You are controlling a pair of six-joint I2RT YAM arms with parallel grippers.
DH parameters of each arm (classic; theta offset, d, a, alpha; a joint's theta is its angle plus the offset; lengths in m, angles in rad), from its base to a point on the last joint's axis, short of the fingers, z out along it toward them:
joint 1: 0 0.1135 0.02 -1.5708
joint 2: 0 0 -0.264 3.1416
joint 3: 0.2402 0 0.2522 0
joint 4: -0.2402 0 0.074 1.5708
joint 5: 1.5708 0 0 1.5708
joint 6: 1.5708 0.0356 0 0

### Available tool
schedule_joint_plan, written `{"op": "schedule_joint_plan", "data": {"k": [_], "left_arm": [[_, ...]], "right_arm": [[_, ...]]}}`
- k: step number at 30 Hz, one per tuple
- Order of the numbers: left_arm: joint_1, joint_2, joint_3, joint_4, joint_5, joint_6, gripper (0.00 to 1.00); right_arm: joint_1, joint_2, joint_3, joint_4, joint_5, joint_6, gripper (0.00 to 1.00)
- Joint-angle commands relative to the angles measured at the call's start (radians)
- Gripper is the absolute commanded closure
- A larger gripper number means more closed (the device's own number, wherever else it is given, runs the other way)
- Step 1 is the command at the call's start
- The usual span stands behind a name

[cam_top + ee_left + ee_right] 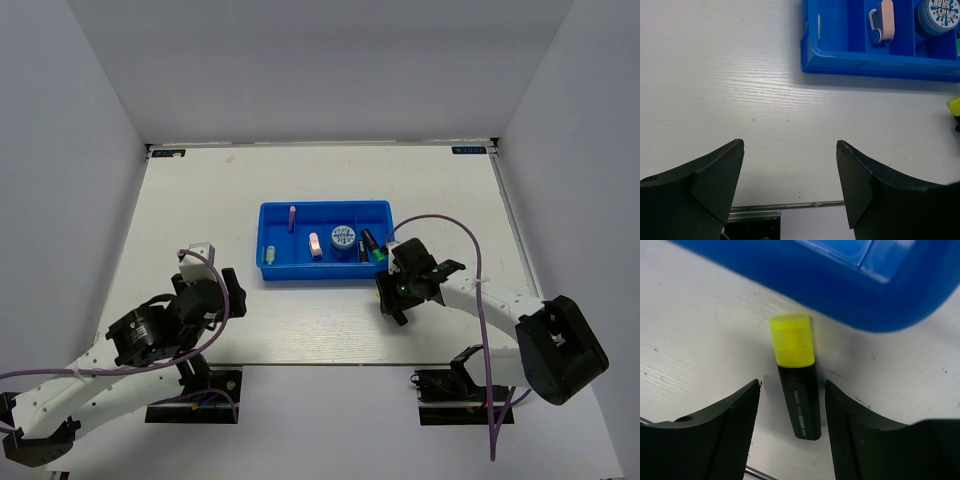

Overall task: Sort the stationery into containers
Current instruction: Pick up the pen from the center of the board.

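The blue tray (300, 275) holds two pink erasers (315, 245), the blue-and-white disc (343, 237), a black marker with a green cap (372, 246) and the pale grey-green piece (269, 253). A black marker with a yellow cap (796, 385) lies on the table just outside the tray's wall (840, 295). My right gripper (792, 385) is open and low, with one jaw on each side of that marker's black body, not touching it. My left gripper (790, 145) is open and empty over bare table, near the tray's left front corner (810, 65).
The left wrist view shows a pink eraser (882, 25), the disc (940, 15) and the yellow cap (954, 106) at its right edge. The table's near edge runs just behind the left gripper. White walls enclose the table on three sides.
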Motion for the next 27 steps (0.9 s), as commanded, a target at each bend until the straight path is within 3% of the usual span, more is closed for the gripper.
{"op": "schedule_joint_plan", "data": {"k": [1, 21, 27], "left_arm": [[0.000, 0.020, 0.002, -0.005, -0.023, 0.001, 0.15], [0.000, -0.026, -0.018, -0.030, -0.035, -0.020, 0.15], [0.001, -0.035, -0.024, -0.036, -0.044, -0.028, 0.15]], "right_arm": [[0.013, 0.030, -0.027, 0.043, 0.047, 0.016, 0.42], [0.151, 0.128, 0.013, 0.038, 0.182, -0.044, 0.48], [0.162, 0.158, 0.002, 0.047, 0.187, -0.044, 0.69]]}}
